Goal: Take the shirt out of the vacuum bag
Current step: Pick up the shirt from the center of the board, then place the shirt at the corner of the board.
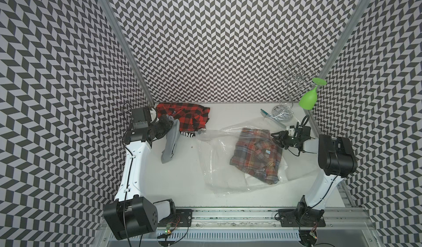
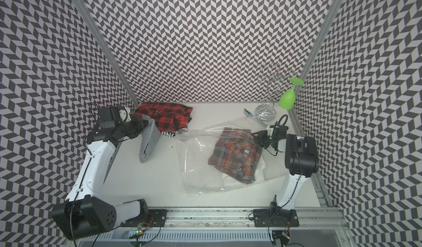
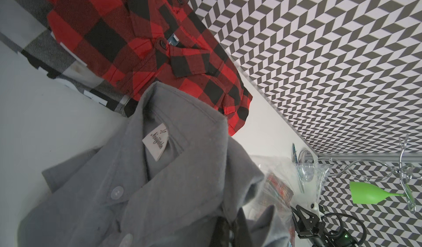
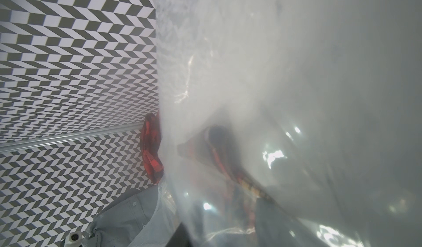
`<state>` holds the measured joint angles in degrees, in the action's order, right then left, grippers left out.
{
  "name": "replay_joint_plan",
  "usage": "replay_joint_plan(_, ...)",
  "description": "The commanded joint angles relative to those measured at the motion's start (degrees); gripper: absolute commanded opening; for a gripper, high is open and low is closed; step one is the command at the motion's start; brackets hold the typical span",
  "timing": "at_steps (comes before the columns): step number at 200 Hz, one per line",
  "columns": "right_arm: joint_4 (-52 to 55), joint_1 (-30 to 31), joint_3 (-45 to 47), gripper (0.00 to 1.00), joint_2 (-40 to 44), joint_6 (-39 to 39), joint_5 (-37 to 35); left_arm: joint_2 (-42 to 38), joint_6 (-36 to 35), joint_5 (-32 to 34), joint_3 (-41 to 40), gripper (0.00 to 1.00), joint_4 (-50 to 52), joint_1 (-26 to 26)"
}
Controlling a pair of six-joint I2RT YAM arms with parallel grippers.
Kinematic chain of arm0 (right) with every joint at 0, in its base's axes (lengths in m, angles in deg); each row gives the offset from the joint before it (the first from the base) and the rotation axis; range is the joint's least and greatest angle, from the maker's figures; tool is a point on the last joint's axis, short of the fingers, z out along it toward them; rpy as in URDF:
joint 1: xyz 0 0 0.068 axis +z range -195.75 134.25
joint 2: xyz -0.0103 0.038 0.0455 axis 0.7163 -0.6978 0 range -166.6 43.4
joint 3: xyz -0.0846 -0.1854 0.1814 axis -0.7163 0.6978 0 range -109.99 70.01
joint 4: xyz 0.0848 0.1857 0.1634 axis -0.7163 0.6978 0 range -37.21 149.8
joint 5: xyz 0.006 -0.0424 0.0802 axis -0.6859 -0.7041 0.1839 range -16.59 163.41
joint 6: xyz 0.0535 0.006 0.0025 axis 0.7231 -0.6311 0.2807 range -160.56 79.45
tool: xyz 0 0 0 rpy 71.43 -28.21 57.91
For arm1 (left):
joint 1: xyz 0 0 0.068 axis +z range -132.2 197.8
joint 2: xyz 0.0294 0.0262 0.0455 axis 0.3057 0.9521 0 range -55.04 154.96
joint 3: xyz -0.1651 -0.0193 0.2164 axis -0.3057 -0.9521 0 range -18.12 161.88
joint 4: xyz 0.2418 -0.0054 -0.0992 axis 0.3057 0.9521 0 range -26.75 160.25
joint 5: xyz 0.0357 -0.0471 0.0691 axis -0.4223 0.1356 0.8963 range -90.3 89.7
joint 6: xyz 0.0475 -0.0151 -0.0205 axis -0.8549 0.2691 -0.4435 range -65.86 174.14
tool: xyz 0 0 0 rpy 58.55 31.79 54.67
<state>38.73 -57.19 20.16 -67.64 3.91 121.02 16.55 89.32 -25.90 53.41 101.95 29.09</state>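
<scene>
Plastic is lying nearest my end of the white table (image 1: 182,188). The large clear crinkly vacuum bag (image 1: 217,166) is sprawling flat there. A folded orange, blue and cream plaid shirt (image 1: 255,157) is sitting inside it, just in front of the right gripper (image 1: 279,140). That gripper is reaching in at the bag's far edge, right beside the shirt. Film is draping across its wrist camera, so I am unable to tell whether its fingers are spread, closed on plastic or closed on cloth. I am reading its position as steadying the bag's mouth so a garment can slide out.

Farther off, the left gripper (image 1: 169,122) is hovering above the table with its fingers (image 3: 244,232) pressed together on a plain grey button-up shirt (image 1: 170,143), pinching it near the collar. The shirt is hanging straight down below them, well apart from the bag and fully outside it.

Just beyond those fingers, a red and black checked flannel shirt (image 1: 182,115) is lying folded over a black, white and grey printed garment (image 1: 187,134). I am judging that pile to be where the grey one is meant to land.

Farthest back, beyond the right fingers, a silver wire glass rack (image 1: 294,79) is holding a lime-green wine glass (image 1: 307,98) upside down. I am treating it as something to steer clear of.
</scene>
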Motion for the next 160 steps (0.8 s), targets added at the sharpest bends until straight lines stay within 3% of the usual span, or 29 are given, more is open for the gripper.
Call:
replay_joint_plan(1,5.76,-0.28,1.09,0.4,-3.91,-0.75,-4.77,-0.74,-2.4,-0.96,3.54,0.0,-2.34,0.4)
replay_joint_plan(89,6.11,-0.34,0.63,0.4,-4.66,-1.01,-4.11,3.33,-4.2,-2.53,17.85,0.0,-1.56,1.89)
replay_joint_plan(160,7.14,-0.34,-0.33,0.4,-5.22,-1.35,-3.62,12.07,-13.58,3.98,32.05,0.0,2.52,2.95)
